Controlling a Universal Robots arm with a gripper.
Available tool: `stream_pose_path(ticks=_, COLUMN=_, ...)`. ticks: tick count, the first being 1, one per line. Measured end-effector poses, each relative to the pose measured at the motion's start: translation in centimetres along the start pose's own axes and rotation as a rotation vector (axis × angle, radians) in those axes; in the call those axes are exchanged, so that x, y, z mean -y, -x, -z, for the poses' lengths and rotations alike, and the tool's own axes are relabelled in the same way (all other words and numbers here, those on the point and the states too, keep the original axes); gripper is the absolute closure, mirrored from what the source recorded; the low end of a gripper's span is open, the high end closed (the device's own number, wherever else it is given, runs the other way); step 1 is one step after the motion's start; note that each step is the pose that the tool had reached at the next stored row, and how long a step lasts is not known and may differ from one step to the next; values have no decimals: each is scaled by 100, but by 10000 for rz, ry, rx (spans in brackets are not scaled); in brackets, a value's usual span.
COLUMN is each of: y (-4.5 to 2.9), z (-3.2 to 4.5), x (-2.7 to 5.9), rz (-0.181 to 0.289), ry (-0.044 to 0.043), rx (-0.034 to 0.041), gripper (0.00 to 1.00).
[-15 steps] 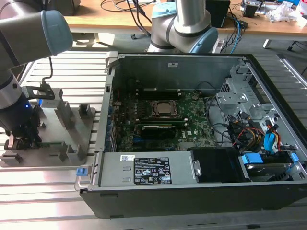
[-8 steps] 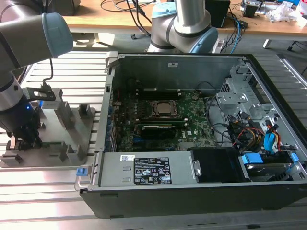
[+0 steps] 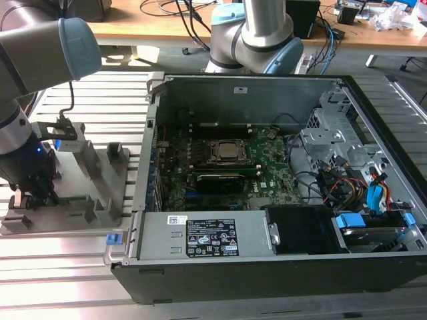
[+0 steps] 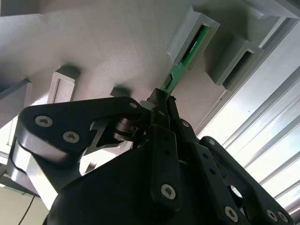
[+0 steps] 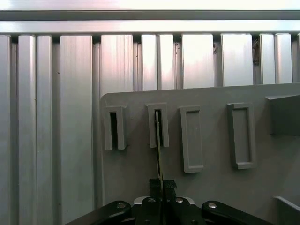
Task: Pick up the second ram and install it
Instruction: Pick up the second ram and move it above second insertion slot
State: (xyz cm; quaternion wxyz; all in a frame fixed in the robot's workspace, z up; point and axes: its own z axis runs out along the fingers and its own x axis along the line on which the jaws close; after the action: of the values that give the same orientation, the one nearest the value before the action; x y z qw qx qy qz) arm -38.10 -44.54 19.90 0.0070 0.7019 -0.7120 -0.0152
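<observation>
**Exterior view.** My matte black gripper (image 3: 32, 192) sits at nine o'clock, over the grey plastic holder tray (image 3: 77, 215). The tray lies on the ribbed aluminium table (image 3: 67, 267). The open computer case (image 3: 220, 235), with its green motherboard (image 3: 200, 183), lies toward three o'clock.

**Both wrist views.** The narrow black fingers (image 5: 153, 187) are pinched onto the second ram (image 4: 176, 75), a thin, flat green strip seen edge-on. Its far end is seated in a rectangular, raised-walled slot (image 5: 152, 123) of the tray.
</observation>
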Motion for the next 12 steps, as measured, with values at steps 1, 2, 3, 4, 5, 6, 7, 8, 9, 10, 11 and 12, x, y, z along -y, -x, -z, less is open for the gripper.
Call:
stream_pose_path(ticks=1, y=0, z=0, x=0, rz=0, ry=0, rx=0, gripper=86)
stream_pose_path(ticks=2, y=0, z=0, x=0, rz=0, ry=0, rx=0, gripper=86)
stream_pose_path(ticks=3, y=0, z=0, x=0, rz=0, ry=0, rx=0, gripper=86)
stream_pose_path(ticks=4, y=0, z=-1, x=0, rz=0, ry=0, rx=1, gripper=86)
stream_pose_path(ticks=5, y=0, z=-1, x=0, rz=0, ry=0, rx=0, gripper=86)
stream_pose_path(ticks=6, y=0, z=-1, x=0, rz=0, ry=0, rx=0, gripper=86)
stream_pose_path(ticks=7, y=0, z=-1, x=0, rz=0, ry=0, rx=0, gripper=86)
stream_pose_path(ticks=8, y=0, z=-1, x=0, rz=0, ry=0, rx=0, gripper=86)
stream_pose_path(ticks=9, y=0, z=-1, x=0, rz=0, ry=0, rx=0, gripper=86)
stream_pose_path(ticks=10, y=0, z=0, x=0, rz=0, ry=-2, rx=2, gripper=86)
stream_pose_path(ticks=11, y=1, z=9, x=0, rz=0, ry=-3, rx=3, gripper=86)
stream_pose_path(ticks=12, y=0, z=19, x=-1, rz=0, ry=-1, rx=1, gripper=86)
